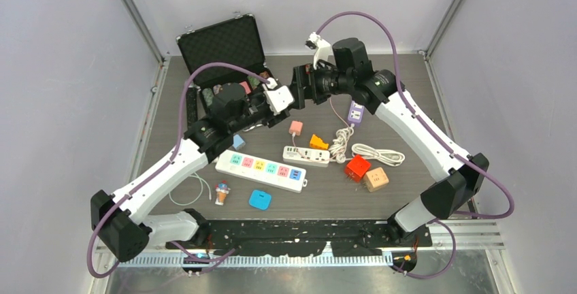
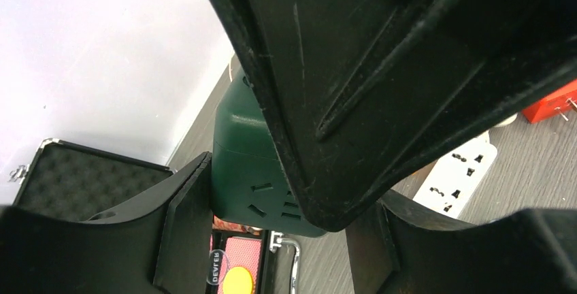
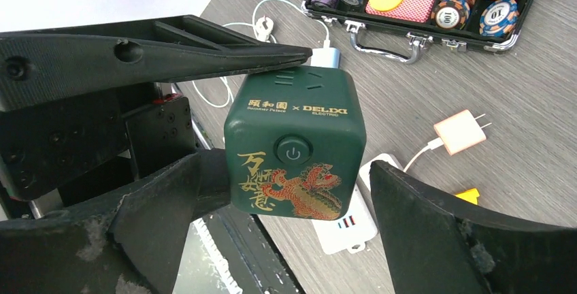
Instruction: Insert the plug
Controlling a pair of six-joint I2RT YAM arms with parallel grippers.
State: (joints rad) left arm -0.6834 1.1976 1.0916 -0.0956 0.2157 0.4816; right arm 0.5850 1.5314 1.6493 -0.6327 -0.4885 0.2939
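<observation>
The left gripper [image 2: 282, 212] squeezes the green socket cube [image 3: 299, 113], the right gripper [image 3: 292, 171] sits wide open and empty around it, so next it probably needs to take the cube from the left gripper.

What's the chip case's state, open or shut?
Open: chip case lid stands raised, foam lining exposed, chips visible inside.

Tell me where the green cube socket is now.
Centre of the right wrist view: the green cube socket is held above the table by the left end effector, inside the open right end effector, near the poker chip case.
</observation>
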